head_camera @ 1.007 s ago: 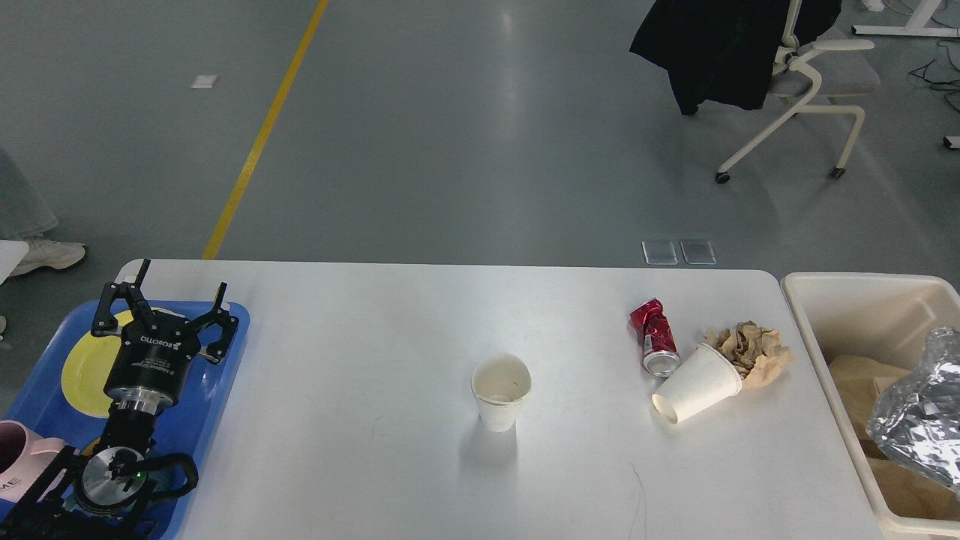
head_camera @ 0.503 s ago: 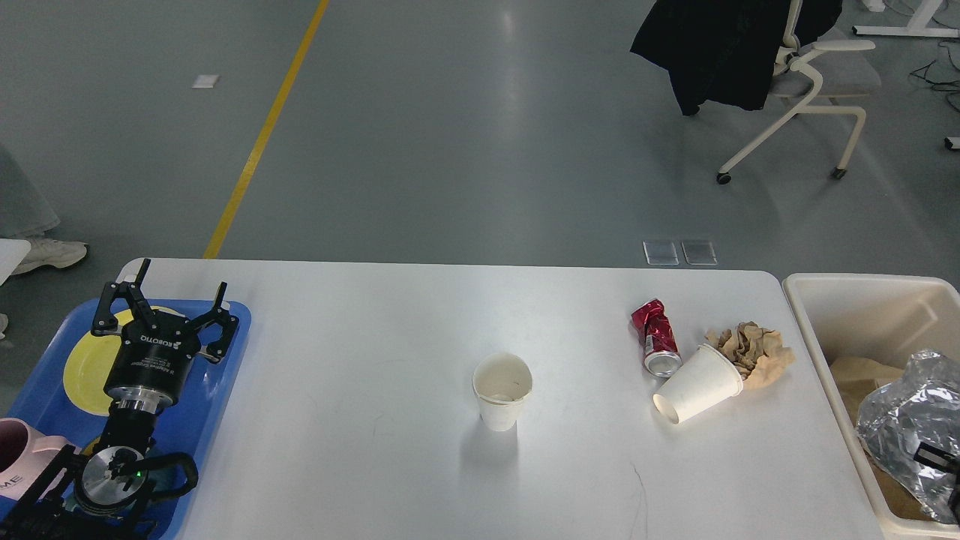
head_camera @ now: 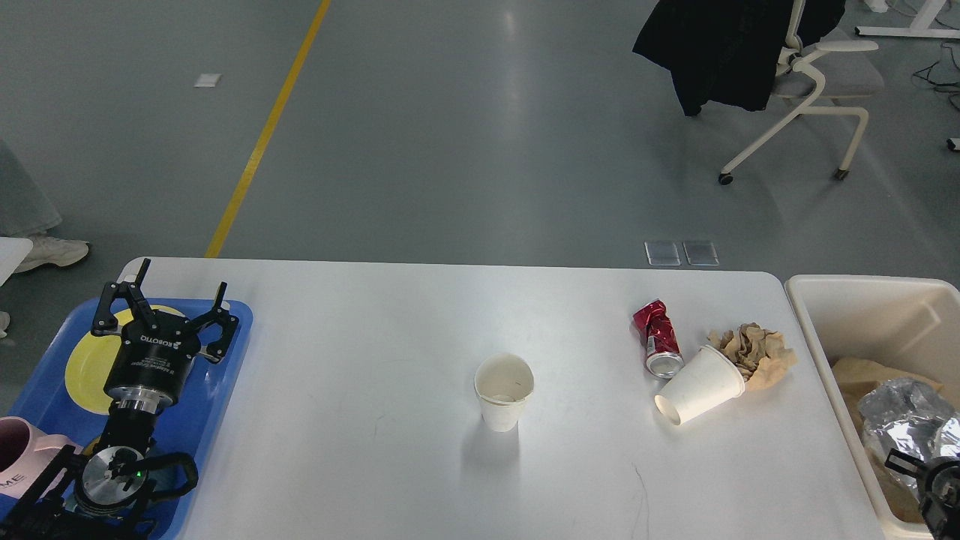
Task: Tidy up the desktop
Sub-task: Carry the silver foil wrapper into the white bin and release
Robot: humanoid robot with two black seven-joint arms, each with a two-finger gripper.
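The white desktop [head_camera: 360,352] carries an upright paper cup [head_camera: 503,391] at its middle. Toward the right lie a tipped paper cup [head_camera: 700,384], a crushed red can [head_camera: 658,338] and a crumpled brown paper wad [head_camera: 754,352], all close together. My left gripper [head_camera: 180,289] is open above the blue tray [head_camera: 225,360], holding nothing. My right gripper [head_camera: 930,480] shows only partly at the bottom right corner, low in the cream bin [head_camera: 862,296] and against crumpled silver foil [head_camera: 900,420]. Its fingers cannot be told apart.
The tray holds a yellow plate [head_camera: 84,367] and a pink mug [head_camera: 15,450]. Brown paper [head_camera: 855,371] lies in the bin under the foil. A chair [head_camera: 810,82] draped with a black coat stands on the floor far right. A person's shoe [head_camera: 52,251] is at left.
The silver foil, with my right gripper coming into view beside it, has sunk lower into the bin. The left arm has not moved.
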